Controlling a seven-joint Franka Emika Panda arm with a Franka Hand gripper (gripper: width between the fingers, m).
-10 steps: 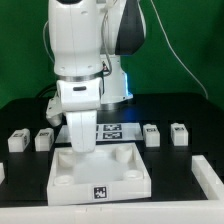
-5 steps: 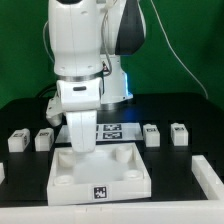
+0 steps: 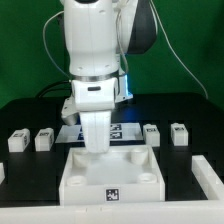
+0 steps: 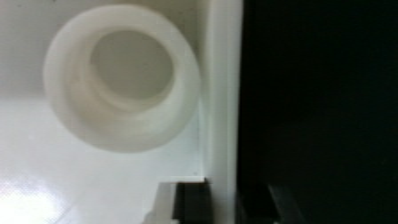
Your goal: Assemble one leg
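You see a smooth, faintly glossy white plastic plate (image 3: pixel 76 181) on a matt black desk (image 3: pixel 28 112); the arm (image 3: pixel 95 40) has a glossier shell, and each leg (image 3: pixel 178 133) looks matt.

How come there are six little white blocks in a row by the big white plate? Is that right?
Not six. There are four little blocks in a row by the big white plate. The exterior view shows them.
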